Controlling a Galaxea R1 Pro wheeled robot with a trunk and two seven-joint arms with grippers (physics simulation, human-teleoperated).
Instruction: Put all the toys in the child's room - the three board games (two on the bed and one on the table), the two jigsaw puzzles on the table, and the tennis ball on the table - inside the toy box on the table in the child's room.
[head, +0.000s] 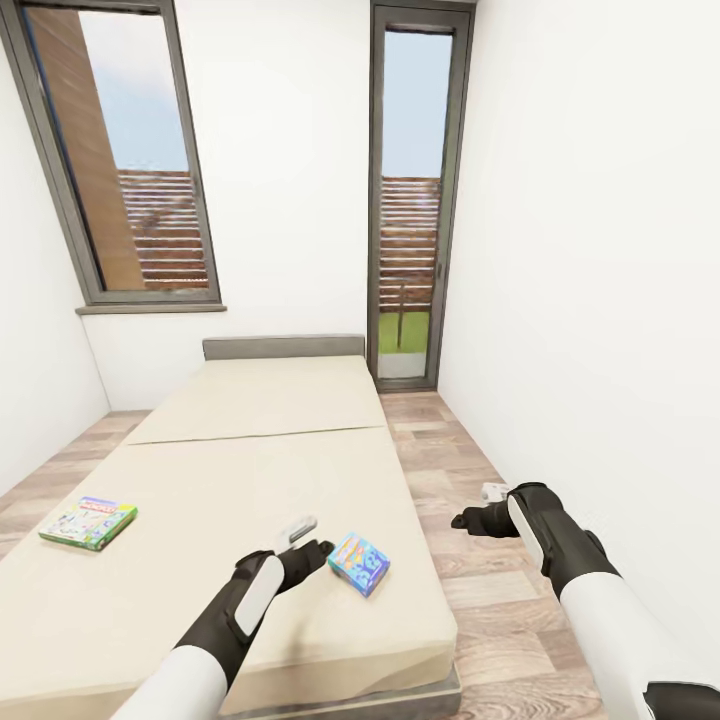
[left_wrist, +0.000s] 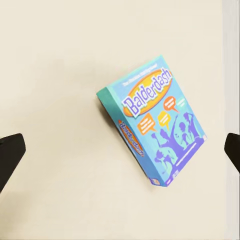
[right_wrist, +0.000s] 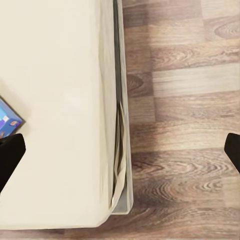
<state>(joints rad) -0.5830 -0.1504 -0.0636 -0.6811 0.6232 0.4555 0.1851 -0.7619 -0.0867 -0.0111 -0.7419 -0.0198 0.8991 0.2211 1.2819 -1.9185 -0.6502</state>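
Blue Balderdash board game and green board game, flat on bed

Both arms had white upper sleeves and black forearm sections. A light grey oval panel sat on each black forearm. The left gripper had a pale grey part beside its black fingertips; the right gripper showed a small white part.

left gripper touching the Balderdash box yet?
Apart. In the left wrist view the Balderdash box lies on the bed with bare sheet between it and each dark fingertip at the frame edges; the left gripper is open above it.
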